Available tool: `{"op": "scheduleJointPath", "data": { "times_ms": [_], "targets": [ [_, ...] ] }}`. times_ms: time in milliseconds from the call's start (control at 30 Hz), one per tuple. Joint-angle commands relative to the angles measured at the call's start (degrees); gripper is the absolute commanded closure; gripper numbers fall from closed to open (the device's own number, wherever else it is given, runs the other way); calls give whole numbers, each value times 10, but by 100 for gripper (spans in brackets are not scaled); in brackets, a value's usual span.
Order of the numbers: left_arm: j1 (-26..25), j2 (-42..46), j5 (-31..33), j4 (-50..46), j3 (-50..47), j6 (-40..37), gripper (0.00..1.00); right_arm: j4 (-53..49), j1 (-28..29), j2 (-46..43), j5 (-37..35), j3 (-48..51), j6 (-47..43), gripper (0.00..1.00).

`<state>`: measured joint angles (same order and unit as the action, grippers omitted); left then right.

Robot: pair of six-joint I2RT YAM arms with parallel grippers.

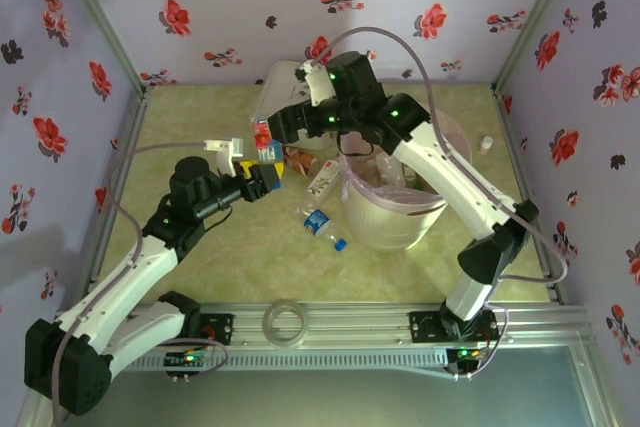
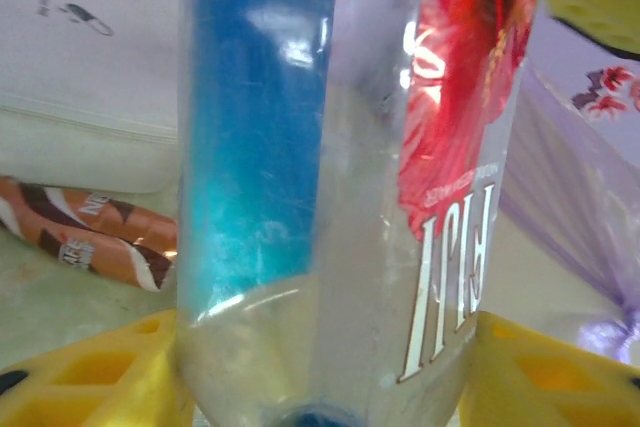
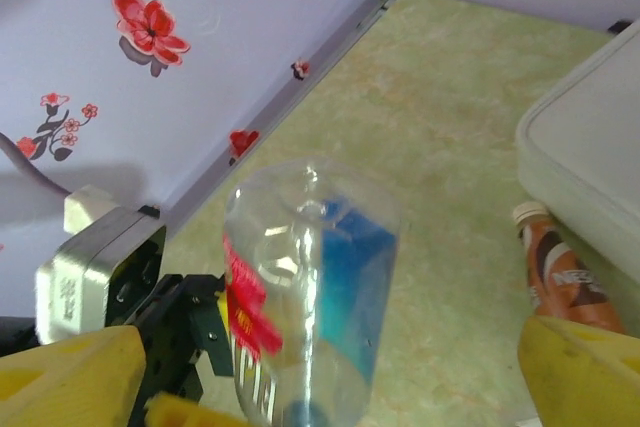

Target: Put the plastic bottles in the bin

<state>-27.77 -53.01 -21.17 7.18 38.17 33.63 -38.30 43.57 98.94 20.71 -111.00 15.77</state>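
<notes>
Where the two arms meet over the far middle of the table, your left gripper [image 1: 258,173] is clamped on a clear plastic bottle with a blue and red-flower label [image 1: 266,147]. In the left wrist view its yellow fingers [image 2: 90,377] press that bottle [image 2: 340,197] from both sides, and something blue shows at the bottle's lower end, close to the palm.

Your right gripper [image 1: 278,132] [image 3: 320,387] faces the same bottle from the far side with its jaws spread wide. In its own wrist view its yellow fingers [image 3: 580,367] sit at the two lower corners. The bottle's round base [image 3: 305,197] rises between them and touches neither.

The held bottle hangs above the table, left of the round cream-white bin with a pink bag liner [image 1: 400,232], not over it. The bin stands right of centre, and your right arm reaches across its far rim. Something clear lies inside it, but the arm hides too much of it to tell what.

On the table you have:
- a clear bottle with a blue label and blue cap [image 1: 320,223], lying just left of the bin on its near side;
- a small white carton [image 1: 322,180], close against the bin's left wall;
- a brown-orange bottle [image 1: 297,159] [image 2: 90,232] [image 3: 560,277], lying beside the square white lidded box [image 1: 280,87] [image 2: 80,77] [image 3: 590,167] at the far side;
- a small pale bottle [image 1: 487,144], standing near the far right wall.

A flat clear tape ring [image 1: 285,322] rests on the near rail between the two arm bases.
</notes>
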Motion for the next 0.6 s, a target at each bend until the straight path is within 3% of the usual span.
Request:
{"op": "scheduleJointPath", "data": {
  "times_ms": [0, 367, 567],
  "targets": [
    [-4, 7, -39, 37, 4, -20, 74, 16, 3, 16, 51, -26, 7, 1],
    [-7, 4, -87, 115, -8, 4, 76, 57, -16, 44, 175, -15, 26, 1],
    [-6, -8, -93, 136, -13, 11, 78, 135, -38, 28, 234, 33, 75, 11]
  ]
}}
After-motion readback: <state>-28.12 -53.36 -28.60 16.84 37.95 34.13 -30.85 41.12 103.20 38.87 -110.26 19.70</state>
